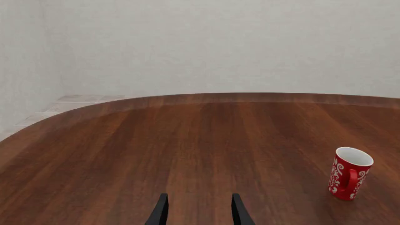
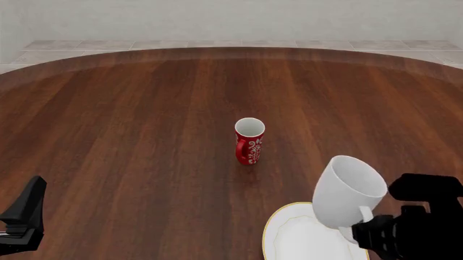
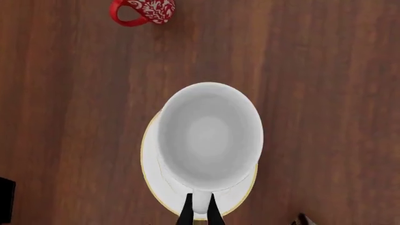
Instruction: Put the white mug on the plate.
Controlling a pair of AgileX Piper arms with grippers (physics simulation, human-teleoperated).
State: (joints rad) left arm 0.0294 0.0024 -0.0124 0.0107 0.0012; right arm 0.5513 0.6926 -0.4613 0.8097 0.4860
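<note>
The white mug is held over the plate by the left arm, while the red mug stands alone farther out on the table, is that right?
Not quite: the right gripper holds the white mug by its handle over the plate, as the front view shows. The left gripper sits open, away at the table's near left. The red mug does stand alone farther out.

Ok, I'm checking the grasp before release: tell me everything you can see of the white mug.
The white mug is plain glossy ceramic, empty, with a wide mouth narrowing toward the base and a loop handle. The right gripper is shut on that handle. In the front view the mug hangs tilted above the plate, mouth leaning toward the right and up; the right wrist view looks straight into it, the plate beneath. Whether its base touches the plate cannot be told.
</note>
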